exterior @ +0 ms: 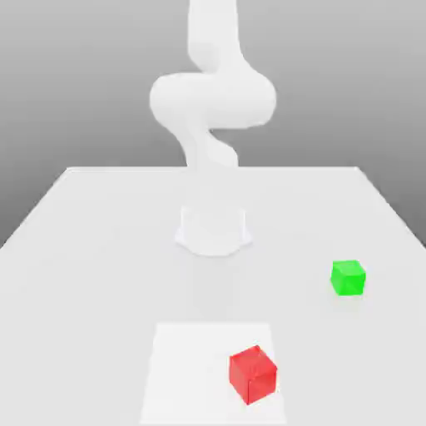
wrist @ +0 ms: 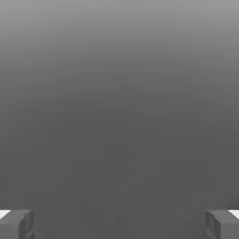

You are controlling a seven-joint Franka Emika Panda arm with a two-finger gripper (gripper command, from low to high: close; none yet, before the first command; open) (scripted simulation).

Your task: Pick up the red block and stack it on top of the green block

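The exterior view gives the layout, with the arm's base as landmark. The base stands on the pale table, and the white arm rises above it to the picture's upper edge. The red block lies on the camera's side of the base, a little toward the exterior view's right, on the white square near that square's right edge. It sits turned, one corner toward the camera. The green block is on the table, well apart from the base toward the exterior view's right and slightly nearer the camera than it. The blocks are well apart from each other, the green one farther from the camera.

The hand view gives the gripper instead: its two fingers stand spread wide, with nothing pinched between them. Past them is a plain grey background, paler toward one edge of the picture.
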